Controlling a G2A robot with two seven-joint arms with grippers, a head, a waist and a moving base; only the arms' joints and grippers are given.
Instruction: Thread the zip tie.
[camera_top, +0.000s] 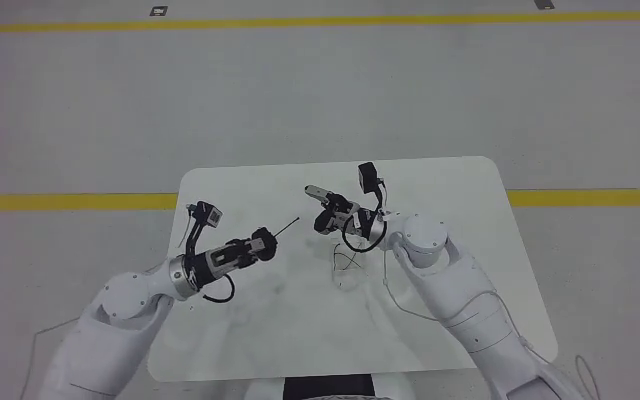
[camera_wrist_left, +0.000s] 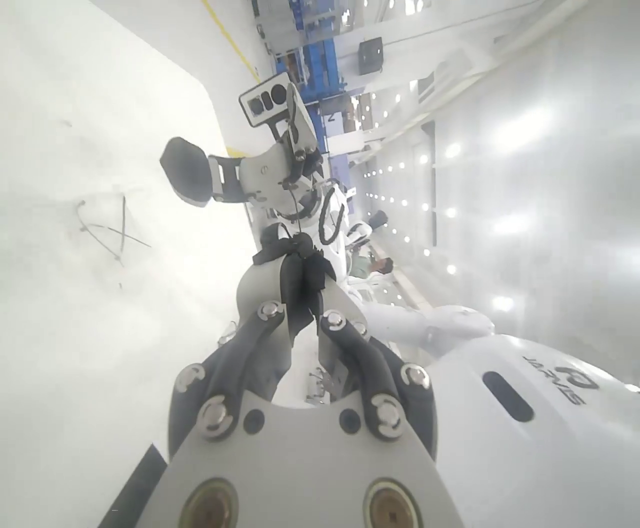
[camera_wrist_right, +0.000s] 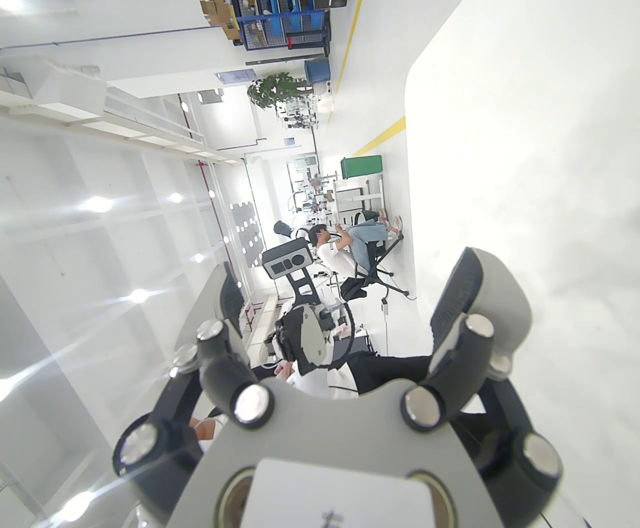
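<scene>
Two grippers are facing each other over the table, one tie pinched, nothing threaded yet.

I am watching the white table (camera_top: 470, 200) with a few loose ties (camera_top: 345, 266) lying near its centre. The right gripper (camera_top: 322, 208) is hanging at about eleven o'clock from them, its jaws spread wide and gripping nothing. The left gripper (camera_top: 266, 241), at about ten o'clock from them, is pinching the zip tie (camera_top: 287, 226), with the free end pointing towards two o'clock and stopping short of the right gripper. I am judging that so thin a strap could be flexing or slipping in the pinch, so the tip could be missing its target. I am failing to make out the tie's head or which end is leading, and the pinch point itself is hiding between the closed fingers (camera_wrist_left: 287, 280).
</scene>
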